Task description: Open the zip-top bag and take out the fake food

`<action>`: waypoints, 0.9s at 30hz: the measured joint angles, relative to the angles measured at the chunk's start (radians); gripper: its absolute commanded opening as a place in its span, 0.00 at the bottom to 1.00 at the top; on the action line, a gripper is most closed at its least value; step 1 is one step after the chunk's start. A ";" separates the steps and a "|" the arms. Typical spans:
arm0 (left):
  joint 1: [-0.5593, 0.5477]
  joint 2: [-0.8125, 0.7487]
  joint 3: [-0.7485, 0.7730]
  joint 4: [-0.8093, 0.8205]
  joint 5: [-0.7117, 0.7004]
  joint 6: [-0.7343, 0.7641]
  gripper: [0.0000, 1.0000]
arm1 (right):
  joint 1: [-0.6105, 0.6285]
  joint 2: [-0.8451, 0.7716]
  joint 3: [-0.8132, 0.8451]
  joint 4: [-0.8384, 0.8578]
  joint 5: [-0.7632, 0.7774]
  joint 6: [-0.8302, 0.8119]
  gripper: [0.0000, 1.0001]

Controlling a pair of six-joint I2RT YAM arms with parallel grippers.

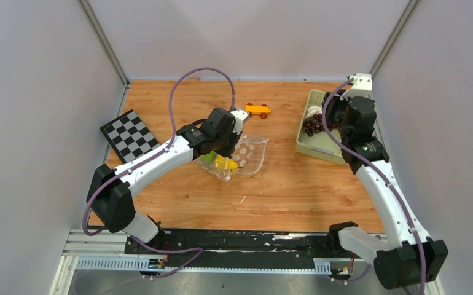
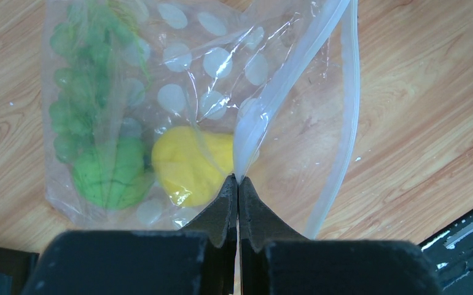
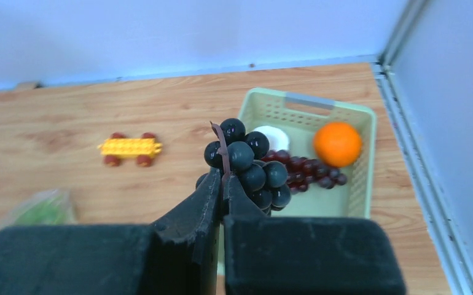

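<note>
- The left hand (image 2: 238, 183) was closed, its two fingers pinched together on the mouth edge of the zip-top bag (image 2: 222, 74), right at the white zip strip.
- The bag lay on the table (image 1: 283, 190) near the middle, just in front of the left arm's wrist. Its clear, dotted plastic was crinkled and its mouth gaped towards the right.
- Inside the bag, a yellow pear (image 2: 191, 163) sat close to the pinched edge.
- A green round piece (image 2: 108, 175) lay touching the pear's left side, with a green leafy piece (image 2: 74, 92) beyond it, deeper in the bag.
- The right hand (image 3: 223, 184) was closed on the thin brown stem of a dark grape bunch (image 3: 252, 169), which it held over the far-left part of a pale green basket (image 3: 360, 184).
- The basket stood at the far right of the table, near the side wall.
- In the basket were an orange ball (image 3: 337, 144), a white mushroom (image 3: 272, 136) and a red grape bunch (image 3: 308, 169), all close together.
- An orange-yellow toy car (image 3: 130, 148) stood on the table, well apart from the basket and beyond the bag.
- A black-and-white checkerboard (image 1: 129, 134) lay at the table's left edge.
</note>
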 measured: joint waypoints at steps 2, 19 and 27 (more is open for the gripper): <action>0.000 0.000 0.000 -0.002 0.000 0.000 0.00 | -0.060 0.054 0.000 0.054 -0.001 -0.004 0.00; 0.000 0.000 0.000 -0.011 0.000 0.000 0.00 | -0.299 0.612 0.174 0.404 -0.019 -0.094 0.00; 0.000 0.002 0.000 -0.011 0.000 0.000 0.00 | -0.299 0.698 0.182 0.409 -0.173 -0.091 0.15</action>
